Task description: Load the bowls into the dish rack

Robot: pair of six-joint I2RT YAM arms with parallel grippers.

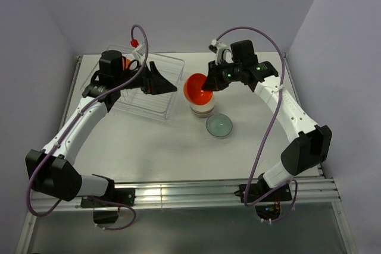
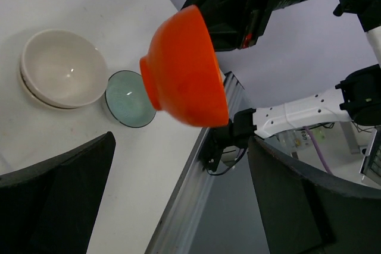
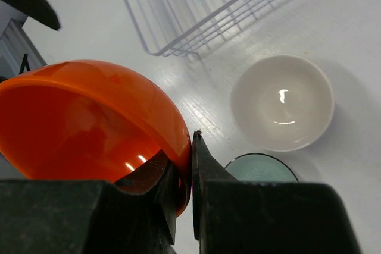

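Note:
My right gripper [image 1: 209, 82] [image 3: 187, 171] is shut on the rim of the orange bowl [image 1: 195, 88] [image 3: 89, 117] [image 2: 184, 66] and holds it tilted in the air, right of the dish rack [image 1: 156, 104] [image 3: 202, 10]. Below it stand two stacked cream bowls [image 1: 202, 109] [image 2: 62, 66] [image 3: 281, 102]. A teal bowl [image 1: 219, 125] [image 2: 128, 99] [image 3: 259, 168] rests on the table beside them. My left gripper [image 1: 164, 81] [image 2: 178, 206] hangs open and empty over the rack, facing the orange bowl. Another orange bowl stands in the rack, partly hidden behind my left gripper.
The clear rack tray sits at the back left of the white table [image 1: 155, 147]. The table's metal front rail [image 1: 226, 193] [image 2: 196, 188] runs along the near edge. Grey walls close in the back and both sides.

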